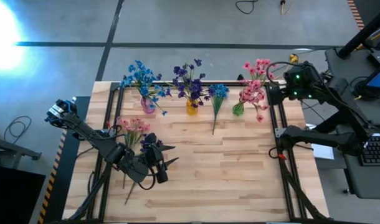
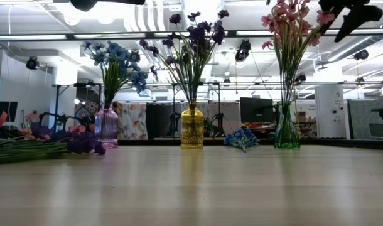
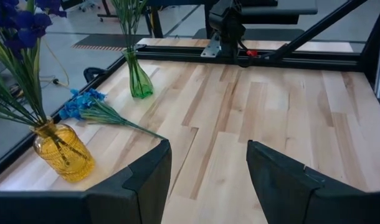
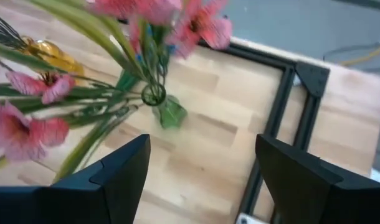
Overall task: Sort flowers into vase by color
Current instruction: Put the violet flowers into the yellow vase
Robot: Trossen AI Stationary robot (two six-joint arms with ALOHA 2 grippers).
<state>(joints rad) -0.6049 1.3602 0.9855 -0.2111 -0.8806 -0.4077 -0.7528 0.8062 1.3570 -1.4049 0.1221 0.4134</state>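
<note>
Hovering spread and empty, left end effector [image 1: 157, 163] over loose flowers [image 1: 137, 132], right end effector [image 4: 199, 180] above green vase [image 4: 167, 111].

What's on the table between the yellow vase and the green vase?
A loose blue flower sprig lies flat on the wood between the yellow vase and the green vase, touching neither. The high view shows it best.

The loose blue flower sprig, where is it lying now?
In the high view the blue flower sprig lies flat on the table's far side, between the yellow vase and the green vase, in neither vase.
</note>
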